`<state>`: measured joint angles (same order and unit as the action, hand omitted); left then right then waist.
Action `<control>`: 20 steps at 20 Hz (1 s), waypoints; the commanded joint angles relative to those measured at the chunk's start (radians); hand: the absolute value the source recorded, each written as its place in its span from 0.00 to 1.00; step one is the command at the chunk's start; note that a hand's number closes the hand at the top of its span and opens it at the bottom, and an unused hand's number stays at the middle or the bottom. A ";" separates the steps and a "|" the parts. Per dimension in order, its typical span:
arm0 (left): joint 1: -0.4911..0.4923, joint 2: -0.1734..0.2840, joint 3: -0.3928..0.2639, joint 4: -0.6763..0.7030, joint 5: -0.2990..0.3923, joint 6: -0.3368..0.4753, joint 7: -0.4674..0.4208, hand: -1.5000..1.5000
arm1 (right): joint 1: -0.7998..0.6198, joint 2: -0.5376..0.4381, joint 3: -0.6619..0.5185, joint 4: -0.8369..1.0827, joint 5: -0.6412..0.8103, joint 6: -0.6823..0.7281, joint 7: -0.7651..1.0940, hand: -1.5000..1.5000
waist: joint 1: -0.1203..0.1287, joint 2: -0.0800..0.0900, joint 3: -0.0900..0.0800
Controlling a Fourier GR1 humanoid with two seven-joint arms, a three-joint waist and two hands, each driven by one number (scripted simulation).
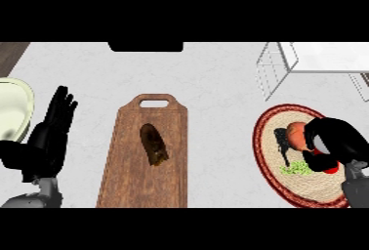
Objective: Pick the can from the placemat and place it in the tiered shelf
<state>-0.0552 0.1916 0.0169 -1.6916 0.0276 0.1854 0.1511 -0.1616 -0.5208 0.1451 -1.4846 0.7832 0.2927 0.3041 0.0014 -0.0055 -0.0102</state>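
Observation:
An orange-red round object (296, 131) lies on the round woven placemat (272, 128) with a red rim at the right. My right hand (334, 140) is over the mat, its fingers curled round the can and hiding most of it. A green patch (296, 169) shows on the mat below the hand, and a red bit in the hand. The white wire tiered shelf (317, 61) stands at the back right, beyond the mat. At the left, my left hand (51, 128) rests open, fingers pointing up.
A wooden cutting board (130, 166) with a dark brown item (153, 144) on it lies in the middle of the counter. A pale yellow-green plate (16, 110) sits at the left edge. A dark object (146, 46) shows at the back edge.

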 commanded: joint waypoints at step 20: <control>-0.050 -0.006 0.030 0.046 -0.014 -0.013 0.013 0.50 | -0.238 -0.006 -0.511 -0.513 -0.389 0.135 0.421 1.00 | -0.005 0.005 0.010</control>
<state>-0.0811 0.1952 0.0472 -1.6851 0.0234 0.1723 0.1762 -0.3317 -0.4488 -0.2661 -2.0231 0.4294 0.3970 0.7067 -0.0077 -0.0036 -0.0009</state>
